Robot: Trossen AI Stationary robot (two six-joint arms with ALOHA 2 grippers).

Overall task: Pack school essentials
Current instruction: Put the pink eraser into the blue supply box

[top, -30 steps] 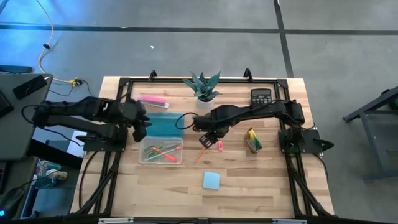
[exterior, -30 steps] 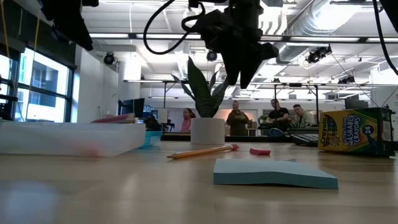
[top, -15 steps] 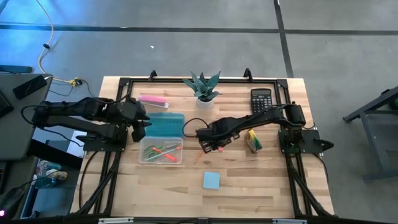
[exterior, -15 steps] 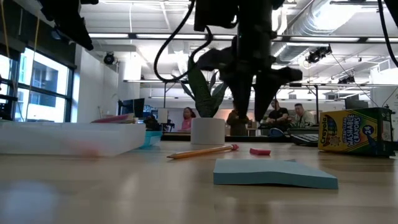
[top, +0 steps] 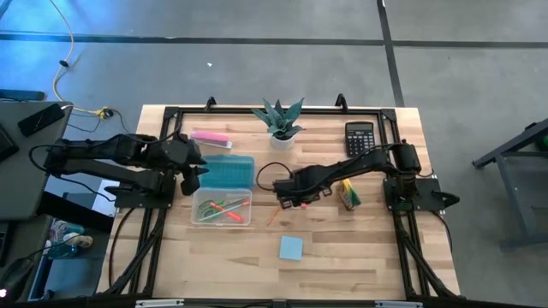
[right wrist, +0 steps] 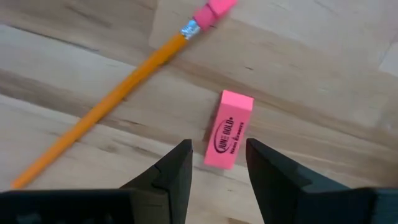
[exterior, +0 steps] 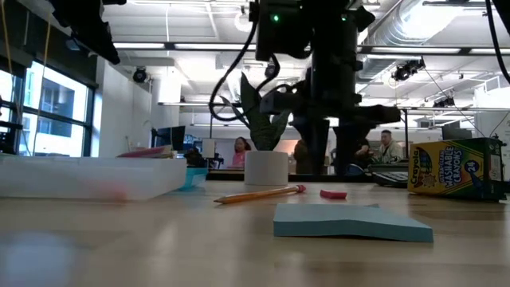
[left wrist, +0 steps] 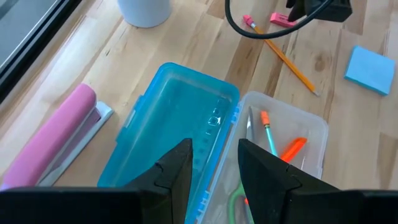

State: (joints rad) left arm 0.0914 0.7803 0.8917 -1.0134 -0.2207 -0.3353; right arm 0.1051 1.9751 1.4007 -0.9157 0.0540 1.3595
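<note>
My right gripper is open and points down over the small pink eraser, which lies flat on the table just ahead of the fingertips, untouched. In the low view the right gripper hangs above the eraser. The orange pencil lies beside it. The blue sticky-note pad and the crayon box rest on the table. My left gripper waits open above the left edge of the teal lid, beside the clear box, which holds a teal pencil, an orange-red pen and green-handled scissors.
The box's teal lid lies open beside it, toward the far edge. A long pink bar, a potted plant and a black calculator stand along the far edge. People sit in the room behind the table.
My right gripper has come down from well above the table toward the eraser and shifted a little toward the near edge, tipping until its fingers point down. The left arm and the things on the table have kept still.
</note>
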